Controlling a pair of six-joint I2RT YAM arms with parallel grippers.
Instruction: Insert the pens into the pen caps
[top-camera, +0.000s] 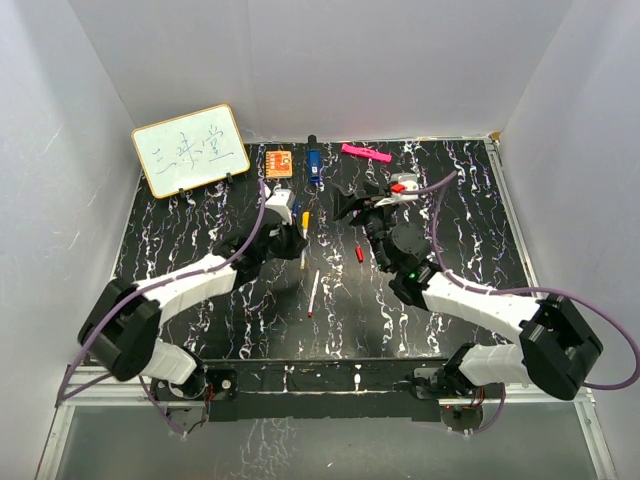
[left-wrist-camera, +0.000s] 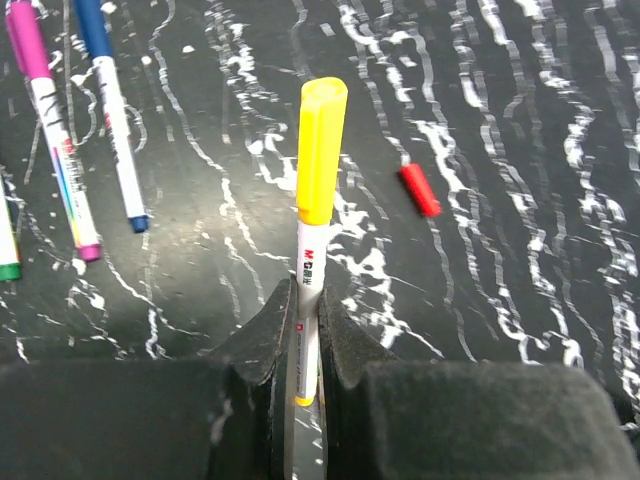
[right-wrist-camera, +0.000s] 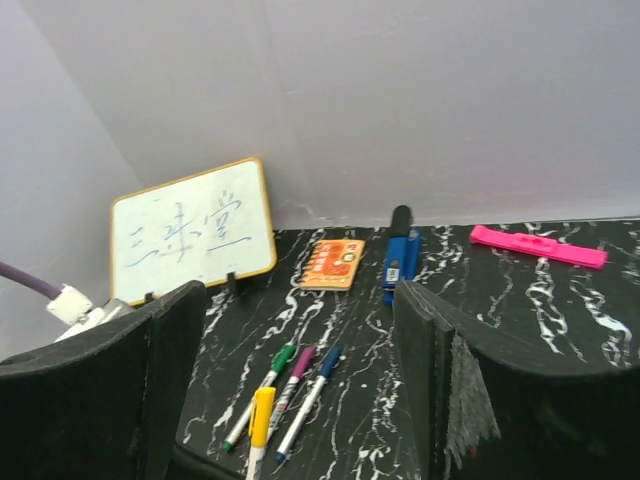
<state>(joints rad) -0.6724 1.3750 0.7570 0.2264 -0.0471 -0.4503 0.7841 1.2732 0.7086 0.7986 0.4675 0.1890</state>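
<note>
The left gripper is pinching a pen, its yellow cap sticking out beyond the fingertips, a red cap lying to their right. The right gripper is standing open, empty.

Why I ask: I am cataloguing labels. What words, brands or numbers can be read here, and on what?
"三味堂", handwritten, as best it reads: wood-framed whiteboard.
"M&G", slightly blurred: barrel of the yellow-capped white marker pen.
Orange square card: print too small to read.
Flat pink plastic bar: markings too blurred.
Magenta-capped white pen and blue-capped white pen: barrel print too small.
</note>
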